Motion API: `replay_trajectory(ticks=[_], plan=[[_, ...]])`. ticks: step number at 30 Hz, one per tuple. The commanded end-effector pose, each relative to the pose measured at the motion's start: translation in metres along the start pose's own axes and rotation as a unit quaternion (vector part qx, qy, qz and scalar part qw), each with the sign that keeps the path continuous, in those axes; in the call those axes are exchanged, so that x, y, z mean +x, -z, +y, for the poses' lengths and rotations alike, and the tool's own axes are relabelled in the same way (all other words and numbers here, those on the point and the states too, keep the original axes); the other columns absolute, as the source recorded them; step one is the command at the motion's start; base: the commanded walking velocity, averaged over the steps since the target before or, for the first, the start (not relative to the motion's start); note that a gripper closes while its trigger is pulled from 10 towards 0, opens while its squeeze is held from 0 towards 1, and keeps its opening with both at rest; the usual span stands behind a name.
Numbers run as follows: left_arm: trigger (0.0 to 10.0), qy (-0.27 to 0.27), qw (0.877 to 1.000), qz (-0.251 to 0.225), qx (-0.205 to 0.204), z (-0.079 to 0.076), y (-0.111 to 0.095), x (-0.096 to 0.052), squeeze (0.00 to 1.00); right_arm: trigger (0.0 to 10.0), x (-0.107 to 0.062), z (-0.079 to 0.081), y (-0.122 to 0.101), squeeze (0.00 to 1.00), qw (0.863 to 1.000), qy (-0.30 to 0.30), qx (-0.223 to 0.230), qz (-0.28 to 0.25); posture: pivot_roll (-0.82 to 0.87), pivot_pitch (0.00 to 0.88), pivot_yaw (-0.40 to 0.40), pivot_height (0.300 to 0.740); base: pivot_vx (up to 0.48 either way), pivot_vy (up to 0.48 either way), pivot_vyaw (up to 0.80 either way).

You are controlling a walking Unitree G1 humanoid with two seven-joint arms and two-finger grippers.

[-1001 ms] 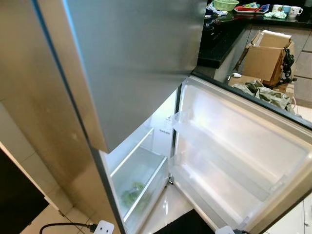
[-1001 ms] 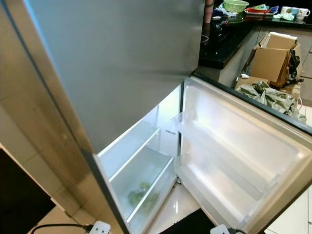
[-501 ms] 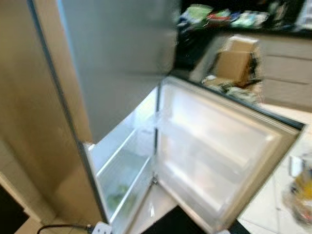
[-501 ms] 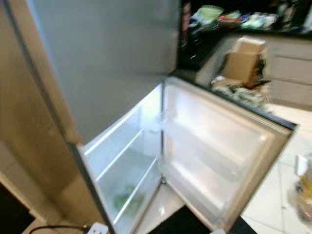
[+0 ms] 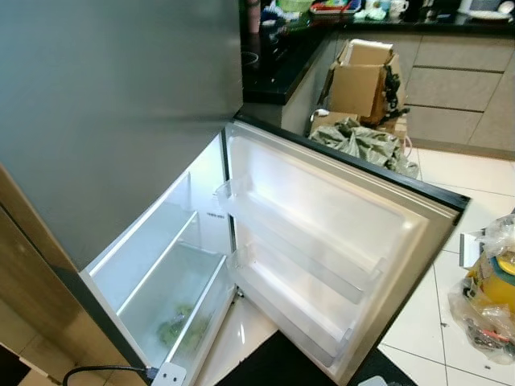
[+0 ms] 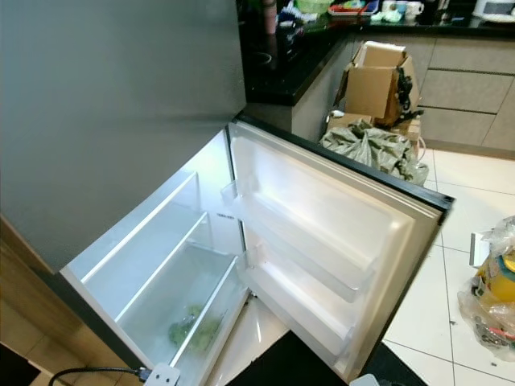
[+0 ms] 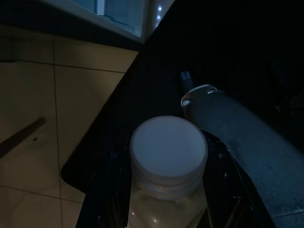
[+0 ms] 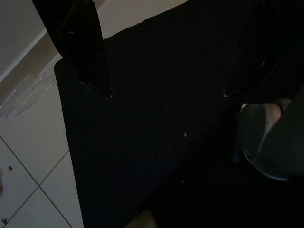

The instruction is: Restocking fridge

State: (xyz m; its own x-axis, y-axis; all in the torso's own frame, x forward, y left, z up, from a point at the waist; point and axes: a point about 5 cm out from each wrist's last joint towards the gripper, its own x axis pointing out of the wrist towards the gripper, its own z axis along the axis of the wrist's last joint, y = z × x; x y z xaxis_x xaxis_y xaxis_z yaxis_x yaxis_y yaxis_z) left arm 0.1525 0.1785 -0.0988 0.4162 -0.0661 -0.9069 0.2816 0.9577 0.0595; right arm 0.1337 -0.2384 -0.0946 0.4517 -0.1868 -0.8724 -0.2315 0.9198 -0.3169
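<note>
Since one second ago the head camera has swung right; the fridge (image 5: pixel 121 121) itself has not moved, but more floor (image 5: pixel 451 322) and a bag (image 5: pixel 491 289) at far right have come into view.

Left: the fridge body stands with its lower compartment exposed. A clear drawer (image 6: pixel 181 301) at the bottom holds some greens (image 6: pixel 193 326); the shelf above it looks bare. The white piece and cable at the near left corner are part of the robot itself.

Centre: the lower door (image 5: pixel 322 249) is swung fully open to the right, presumably to give access for loading. Both of its bins appear unfilled.

Far centre: a cardboard box (image 5: pixel 362 76) and crumpled wrapping (image 5: pixel 362 141) sit against the dark counter (image 5: pixel 282 72).

Right: the bag rests on the floor well apart from the door, probably the stock to be loaded.

Grippers: the left gripper (image 7: pixel 166 190) is closed around a bottle (image 7: pixel 168 166) with a white cap, held low over a dark mat (image 8: pixel 156 142), likely carried in readiness for placing inside. The right gripper (image 8: pixel 164 92) hangs over the same mat, fingers (image 8: pixel 78 42) spread wide with nothing between them.
</note>
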Motion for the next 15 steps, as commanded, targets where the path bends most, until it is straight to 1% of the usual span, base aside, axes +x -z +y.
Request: replay_trajectory(ticks=[1,7,8,13,15], plan=[[10.0,0.013,1.000,0.006,-0.005,-0.004,0.004,0.000,0.00,10.0,0.000,0.004,0.002,0.00,1.000,-0.005,0.001,0.002,-0.12,0.013,0.035,0.740,0.000,0.000,0.00],[10.0,0.017,1.000,-0.003,-0.012,-0.005,0.001,0.000,0.00,10.0,0.000,0.004,0.002,0.00,1.000,-0.005,0.001,0.002,-0.12,0.012,0.035,0.740,0.000,0.000,0.00],[10.0,0.026,0.999,-0.013,-0.016,-0.008,-0.004,0.001,0.00,10.0,0.000,0.004,0.002,0.00,1.000,-0.003,0.000,0.002,-0.12,0.009,0.033,0.740,0.000,0.000,0.00],[10.0,0.035,0.999,-0.020,-0.019,-0.011,-0.008,0.002,0.00,10.0,0.000,0.002,0.001,0.00,1.000,0.000,-0.001,0.005,-0.12,0.007,0.034,0.740,0.000,0.000,0.00],[10.0,0.036,0.999,-0.021,-0.016,-0.012,-0.009,0.002,0.00,10.0,0.000,0.002,0.001,0.00,1.000,0.001,0.004,0.005,-0.12,0.004,0.034,0.740,0.000,0.000,-0.80]])
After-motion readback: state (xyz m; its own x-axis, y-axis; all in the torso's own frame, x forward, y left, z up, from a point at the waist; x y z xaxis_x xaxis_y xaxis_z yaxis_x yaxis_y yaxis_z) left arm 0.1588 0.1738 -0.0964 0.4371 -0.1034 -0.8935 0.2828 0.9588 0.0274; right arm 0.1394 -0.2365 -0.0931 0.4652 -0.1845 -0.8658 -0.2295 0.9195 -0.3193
